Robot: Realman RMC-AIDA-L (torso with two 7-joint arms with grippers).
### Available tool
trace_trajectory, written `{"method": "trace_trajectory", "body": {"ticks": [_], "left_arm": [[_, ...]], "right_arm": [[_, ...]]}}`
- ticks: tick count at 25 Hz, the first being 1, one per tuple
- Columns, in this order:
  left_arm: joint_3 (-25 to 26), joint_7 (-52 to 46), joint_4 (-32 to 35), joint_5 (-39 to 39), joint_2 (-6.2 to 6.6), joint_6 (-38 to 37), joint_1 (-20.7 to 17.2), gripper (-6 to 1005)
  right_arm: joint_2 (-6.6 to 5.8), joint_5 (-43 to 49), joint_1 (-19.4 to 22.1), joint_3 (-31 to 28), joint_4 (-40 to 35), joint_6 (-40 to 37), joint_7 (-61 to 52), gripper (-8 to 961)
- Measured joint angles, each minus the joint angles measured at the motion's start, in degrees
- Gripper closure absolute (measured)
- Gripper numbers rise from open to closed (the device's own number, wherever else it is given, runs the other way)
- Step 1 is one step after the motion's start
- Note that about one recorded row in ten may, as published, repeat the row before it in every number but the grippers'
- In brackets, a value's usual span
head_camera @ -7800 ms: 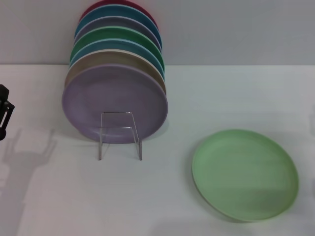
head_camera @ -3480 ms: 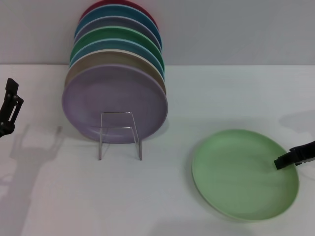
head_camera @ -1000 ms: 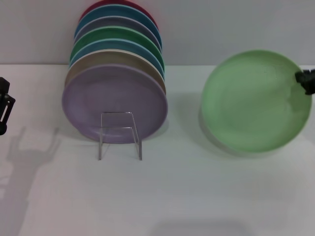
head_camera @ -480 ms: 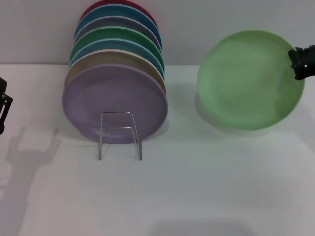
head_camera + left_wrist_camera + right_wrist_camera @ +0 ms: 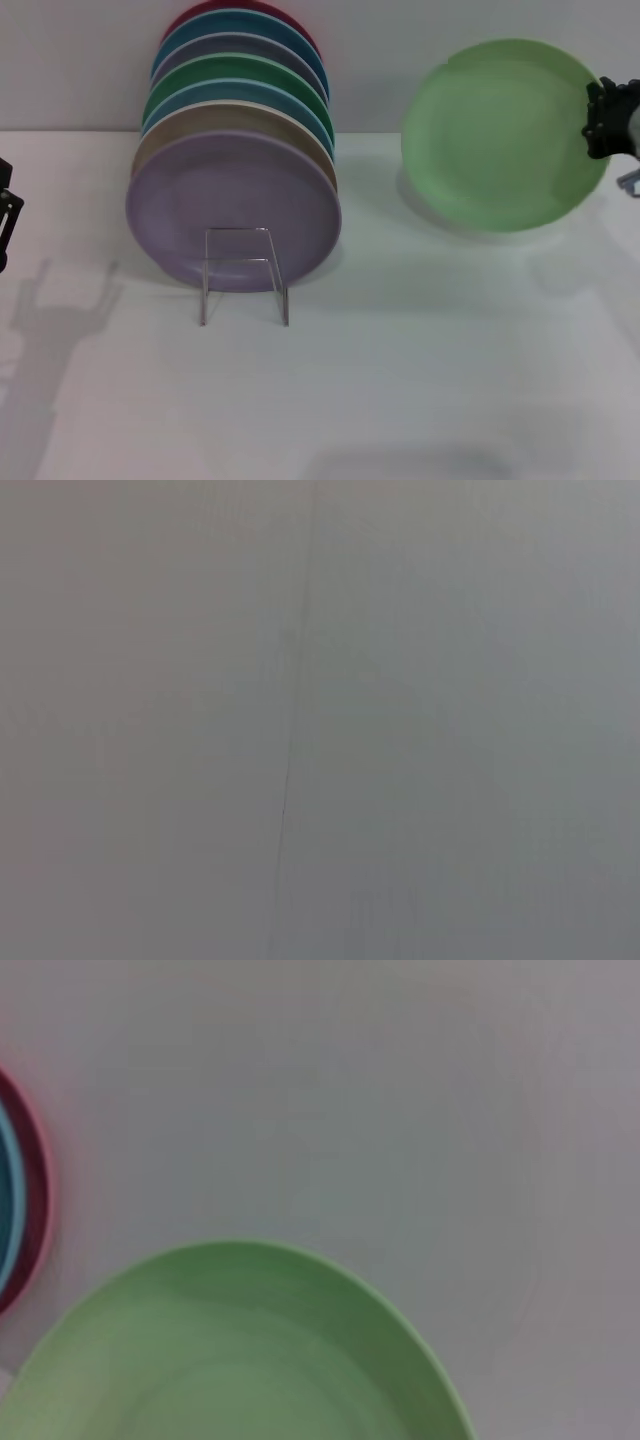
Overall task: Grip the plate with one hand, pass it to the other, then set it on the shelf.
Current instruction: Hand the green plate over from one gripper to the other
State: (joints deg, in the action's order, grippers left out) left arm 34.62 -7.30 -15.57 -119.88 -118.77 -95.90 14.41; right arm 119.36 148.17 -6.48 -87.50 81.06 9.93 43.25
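Observation:
The light pastel-green plate (image 5: 500, 135) hangs in the air at the right, tilted up with its face toward me, well above the white table. My right gripper (image 5: 603, 118) is shut on its right rim. The plate also fills the lower part of the right wrist view (image 5: 240, 1360). The wire shelf (image 5: 243, 272) stands at the left centre with its squarish front loop toward me. My left gripper (image 5: 5, 225) sits at the far left edge, away from the plate.
Several coloured plates lean in a row on the shelf, a lilac plate (image 5: 233, 212) in front and a dark red one (image 5: 240, 12) at the back, whose rim also shows in the right wrist view (image 5: 30, 1210). A grey wall (image 5: 450, 30) stands behind.
My right gripper closed on the plate's right rim and lifted it off the table, tilting it upright. Over the last second it rose further. The left arm barely moved.

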Motion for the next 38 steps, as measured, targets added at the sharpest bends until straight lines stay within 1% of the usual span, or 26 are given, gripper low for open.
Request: {"method": "trace_trajectory", "body": {"ticks": [1, 2, 4, 5, 6, 7, 10, 11, 12, 15, 16, 17, 20, 21, 22, 25, 26, 28, 30, 31, 32, 37, 38], "left_arm": [[0.00, -0.14, 0.00, 0.00, 0.01, 0.00, -0.03, 157], [0.00, -0.14, 0.00, 0.00, 0.01, 0.00, -0.03, 157], [0.00, -0.16, -0.03, 0.00, 0.02, -0.12, -0.21, 156], [0.00, -0.16, -0.03, 0.00, 0.02, -0.12, -0.21, 156], [0.00, -0.16, -0.04, 0.00, 0.02, -0.32, -0.28, 156], [0.00, -0.16, -0.05, 0.00, 0.00, -0.83, -0.42, 156], [0.00, -0.17, -0.07, 0.00, -0.02, -1.55, -0.62, 156], [0.00, -0.17, -0.07, 0.00, -0.09, -1.86, -0.78, 156], [0.00, -0.17, -0.07, 0.00, -0.09, -1.86, -0.78, 156], [-0.12, -0.17, -0.07, 0.01, -0.21, -1.62, -0.90, 156], [-0.76, -0.17, -0.07, 0.00, -0.27, -1.39, -0.89, 156], [-0.76, -0.17, -0.07, 0.00, -0.27, -1.39, -0.89, 156], [-2.49, -0.17, -0.07, 0.00, -0.25, -2.00, -0.97, 156], [-4.45, -0.19, -0.17, 0.01, -0.16, -2.74, -1.21, 156], [-4.45, -0.19, -0.17, 0.01, -0.16, -2.74, -1.21, 156], [-6.95, -0.24, -1.34, 0.00, 0.00, -3.30, -2.01, 157], [-8.09, -0.24, -2.54, -0.01, 0.03, -3.43, -2.66, 157], [-8.82, -0.21, -2.92, -0.02, 0.02, -3.47, -2.83, 157], [-9.97, -0.20, -3.32, -0.06, 0.02, -3.48, -2.87, 157], [-11.71, -0.03, -3.62, -0.08, 0.06, -3.15, -2.84, 157], [-11.71, -0.03, -3.62, -0.08, 0.06, -3.15, -2.84, 157], [-13.90, -0.15, -3.67, -0.10, 0.20, -2.56, -2.58, 157], [-14.43, -0.24, -3.67, -0.09, 0.27, -2.53, -2.50, 157]], "right_arm": [[0.01, 0.00, 0.69, 2.63, -2.51, -6.20, 0.00, 934], [0.01, 0.00, 0.69, 2.63, -2.51, -6.20, 0.00, 934], [0.01, -0.20, 1.19, 4.99, -5.04, -11.81, -0.09, 934], [0.00, -0.39, 1.51, 6.38, -6.55, -15.30, -0.30, 934], [0.04, -0.68, 2.36, 9.11, -9.29, -22.16, -0.77, 934], [0.04, -0.68, 2.36, 9.11, -9.29, -22.16, -0.77, 934], [0.07, -0.73, 4.24, 12.79, -12.21, -31.92, -1.90, 934], [0.08, -0.76, 5.81, 14.82, -13.61, -37.53, -2.61, 934], [0.08, -0.76, 5.81, 14.82, -13.61, -37.53, -2.61, 934], [0.11, -0.78, 7.77, 17.28, -15.68, -44.97, -3.52, 935], [0.11, -0.79, 8.49, 19.09, -17.91, -50.20, -4.71, 935], [0.11, -0.79, 8.49, 19.09, -17.91, -50.20, -4.71, 935], [0.09, -0.79, 8.71, 21.71, -22.64, -58.07, -6.04, 935], [0.08, -0.79, 8.37, 22.85, -25.77, -62.07, -7.17, 935], [0.08, -0.79, 8.37, 22.85, -25.77, -62.07, -7.17, 935], [-0.04, -0.73, 8.10, 24.17, -29.13, -66.54, -10.65, 935], [-0.18, -0.42, 8.10, 25.24, -31.01, -69.33, -12.95, 935], [-0.23, -0.27, 8.07, 25.91, -31.91, -70.65, -13.78, 935], [-0.29, -0.15, 7.90, 27.59, -33.88, -73.33, -15.26, 934], [-0.26, -0.15, 7.80, 29.19, -35.38, -75.71, -16.37, 934], [-0.26, -0.15, 7.80, 29.19, -35.38, -75.71, -16.37, 934], [0.00, -0.59, 8.75, 34.68, -38.53, -81.51, -20.68, 934], [0.00, -0.59, 8.75, 34.68, -38.53, -81.51, -20.68, 934]]}}
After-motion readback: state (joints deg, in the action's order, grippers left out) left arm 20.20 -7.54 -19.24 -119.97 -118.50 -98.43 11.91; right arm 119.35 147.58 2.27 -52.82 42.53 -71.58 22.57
